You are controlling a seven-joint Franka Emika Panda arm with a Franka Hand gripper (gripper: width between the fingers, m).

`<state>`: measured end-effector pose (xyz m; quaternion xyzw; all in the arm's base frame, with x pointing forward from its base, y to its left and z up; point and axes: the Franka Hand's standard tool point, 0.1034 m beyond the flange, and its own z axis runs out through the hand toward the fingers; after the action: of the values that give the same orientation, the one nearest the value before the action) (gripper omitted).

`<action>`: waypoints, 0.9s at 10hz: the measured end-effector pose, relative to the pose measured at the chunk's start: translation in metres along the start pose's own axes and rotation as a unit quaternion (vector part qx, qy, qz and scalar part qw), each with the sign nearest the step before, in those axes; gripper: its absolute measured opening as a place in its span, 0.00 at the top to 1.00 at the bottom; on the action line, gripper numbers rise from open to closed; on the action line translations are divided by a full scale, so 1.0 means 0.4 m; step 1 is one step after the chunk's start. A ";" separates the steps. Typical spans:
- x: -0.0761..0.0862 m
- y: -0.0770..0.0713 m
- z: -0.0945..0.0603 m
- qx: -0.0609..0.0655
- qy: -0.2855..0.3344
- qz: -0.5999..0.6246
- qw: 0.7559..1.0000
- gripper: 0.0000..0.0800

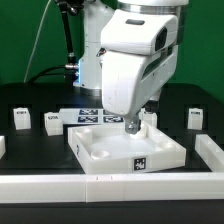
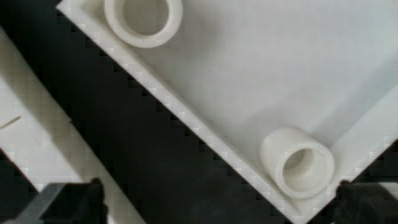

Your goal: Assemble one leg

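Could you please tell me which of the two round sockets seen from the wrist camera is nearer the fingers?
The socket just ahead of the open fingers; the other socket sits at the far end of the same panel edge.

A robotics lab bench is being shown. A white robot arm (image 1: 135,60) is being held over a black table (image 1: 35,150), which is being fenced in by a low white rail (image 1: 110,186). Black-and-white square marker tags are being carried by the marker board (image 1: 85,113), by a white panel (image 1: 100,148) and by a small white leg (image 1: 52,121). The bench is being backed by a plain green wall (image 1: 22,40), and a dark cable (image 1: 40,45) is being hung in front of it.
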<state>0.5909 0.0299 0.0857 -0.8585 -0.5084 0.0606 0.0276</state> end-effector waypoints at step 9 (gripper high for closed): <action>-0.034 -0.050 0.046 -0.015 0.010 -0.092 0.996 0.19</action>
<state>0.5645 0.0276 0.0705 -0.8088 -0.5861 0.0417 0.0256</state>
